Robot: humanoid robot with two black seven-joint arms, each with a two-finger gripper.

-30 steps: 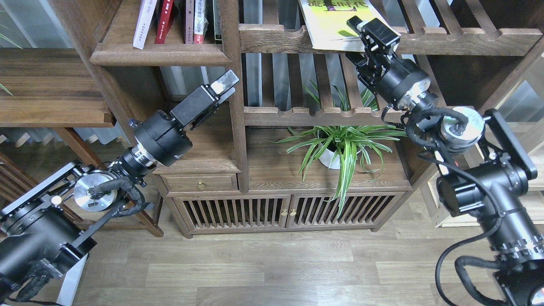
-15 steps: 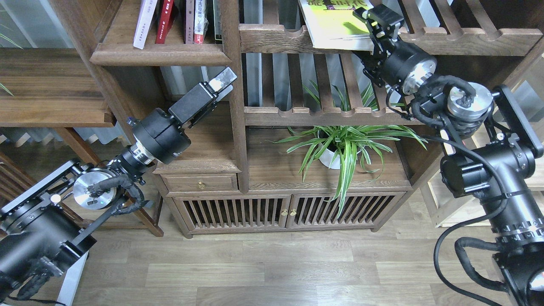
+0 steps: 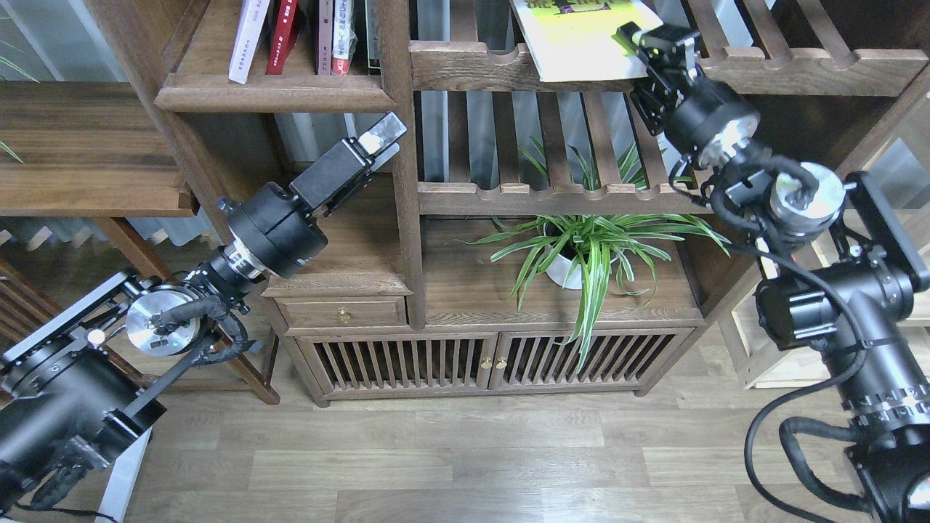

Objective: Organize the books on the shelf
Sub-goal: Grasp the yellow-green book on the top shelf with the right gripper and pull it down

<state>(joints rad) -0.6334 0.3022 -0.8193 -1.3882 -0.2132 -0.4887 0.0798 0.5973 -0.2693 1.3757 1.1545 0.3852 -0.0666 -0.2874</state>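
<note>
The large yellow-green book [image 3: 577, 40] lies on the upper slatted rack [image 3: 472, 65] and sticks out over its front rail. My right gripper [image 3: 641, 45] clasps the book's near right corner, one finger above and one below. The solid dark-brown shelf [image 3: 269, 93] is at the upper left. On it stand a white-lavender book [image 3: 247, 36], a red book [image 3: 283, 33] and a few more spines. My left gripper [image 3: 385, 136] is shut and empty, just below that shelf, beside the upright post [image 3: 403, 181].
A potted spider plant [image 3: 581, 254] stands on the cabinet top under the lower slatted rack [image 3: 552, 195]. A small drawer [image 3: 341, 314] and slatted doors lie below. A dark wooden table [image 3: 87, 152] is at the left, pale shelving [image 3: 904, 240] at the right.
My right gripper has moved up and to the right at the yellow-green book's corner, and the book has shifted slightly back on the rack. My left arm has barely moved.
</note>
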